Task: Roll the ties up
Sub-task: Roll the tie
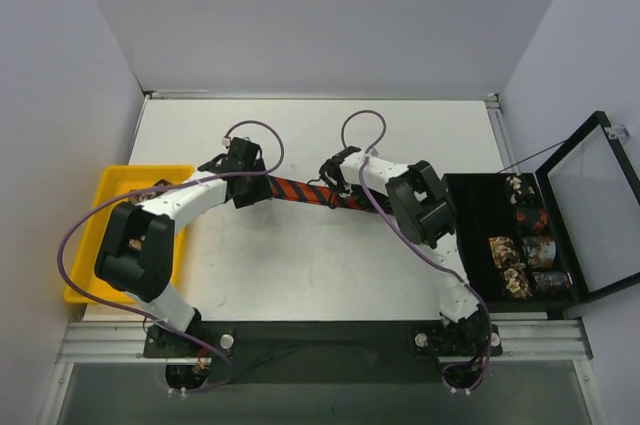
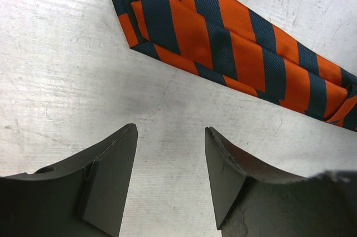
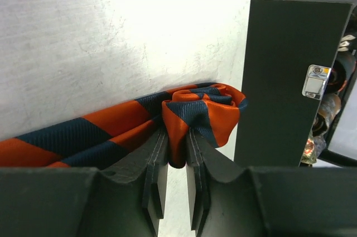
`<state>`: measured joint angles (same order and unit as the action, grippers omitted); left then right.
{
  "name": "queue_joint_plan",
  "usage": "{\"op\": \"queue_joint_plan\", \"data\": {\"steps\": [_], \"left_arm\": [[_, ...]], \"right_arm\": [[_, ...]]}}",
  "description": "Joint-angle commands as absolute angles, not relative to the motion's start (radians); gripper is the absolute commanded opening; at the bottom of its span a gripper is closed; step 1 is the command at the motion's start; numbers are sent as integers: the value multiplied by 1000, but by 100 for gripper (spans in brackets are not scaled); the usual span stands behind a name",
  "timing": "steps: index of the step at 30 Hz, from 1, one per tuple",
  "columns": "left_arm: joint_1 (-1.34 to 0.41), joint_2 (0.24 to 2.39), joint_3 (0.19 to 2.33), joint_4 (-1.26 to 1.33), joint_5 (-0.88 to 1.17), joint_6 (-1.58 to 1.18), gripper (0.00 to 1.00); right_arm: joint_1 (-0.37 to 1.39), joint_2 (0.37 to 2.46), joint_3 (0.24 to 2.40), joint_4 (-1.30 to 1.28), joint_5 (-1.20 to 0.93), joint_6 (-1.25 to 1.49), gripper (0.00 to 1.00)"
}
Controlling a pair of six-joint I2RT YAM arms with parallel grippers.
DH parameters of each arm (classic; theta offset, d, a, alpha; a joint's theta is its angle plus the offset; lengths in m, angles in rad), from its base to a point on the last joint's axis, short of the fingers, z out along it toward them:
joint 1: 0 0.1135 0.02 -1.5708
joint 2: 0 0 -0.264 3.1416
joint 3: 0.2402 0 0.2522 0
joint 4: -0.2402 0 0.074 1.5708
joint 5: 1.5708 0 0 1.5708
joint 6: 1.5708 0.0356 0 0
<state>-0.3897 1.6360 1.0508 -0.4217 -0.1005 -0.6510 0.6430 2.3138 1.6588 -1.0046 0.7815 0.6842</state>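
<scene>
An orange and dark striped tie [image 1: 310, 192] lies flat across the middle of the table. In the left wrist view its wide pointed end [image 2: 223, 47] rests folded on the white surface. My left gripper [image 2: 170, 131] hovers open just short of that end, with only bare table between its fingers. The tie's other end is wound into a small loose roll [image 3: 206, 106]. My right gripper [image 3: 177, 136] is shut on a fold of that roll, close beside the black box. In the top view the left gripper [image 1: 262, 185] and right gripper [image 1: 335, 180] stand at opposite ends of the tie.
A black case [image 1: 470, 235] with its lid open stands at the right, and several rolled patterned ties [image 1: 520, 245] sit in its compartments. Its wall [image 3: 279, 81] rises right next to the roll. A yellow tray [image 1: 85, 235] sits at the left edge, partly under the left arm.
</scene>
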Motion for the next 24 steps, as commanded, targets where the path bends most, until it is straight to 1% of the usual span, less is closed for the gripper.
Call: {"op": "queue_joint_plan", "data": {"steps": [1, 9, 17, 19, 24], "left_arm": [[-383, 1594, 1052, -397, -110, -658, 63], [-383, 1601, 1058, -397, -112, -658, 63], [-383, 1608, 1066, -393, -114, -658, 63], [-383, 1611, 1068, -394, -115, -658, 62], [-383, 1611, 1068, -391, -118, -658, 63]], "right_arm": [[649, 2247, 1614, -925, 666, 678, 19], [650, 2183, 1551, -865, 623, 626, 22], [664, 2080, 1583, -864, 600, 583, 26], [666, 2068, 1592, -864, 588, 572, 31], [667, 2059, 1606, -865, 555, 565, 33]]}}
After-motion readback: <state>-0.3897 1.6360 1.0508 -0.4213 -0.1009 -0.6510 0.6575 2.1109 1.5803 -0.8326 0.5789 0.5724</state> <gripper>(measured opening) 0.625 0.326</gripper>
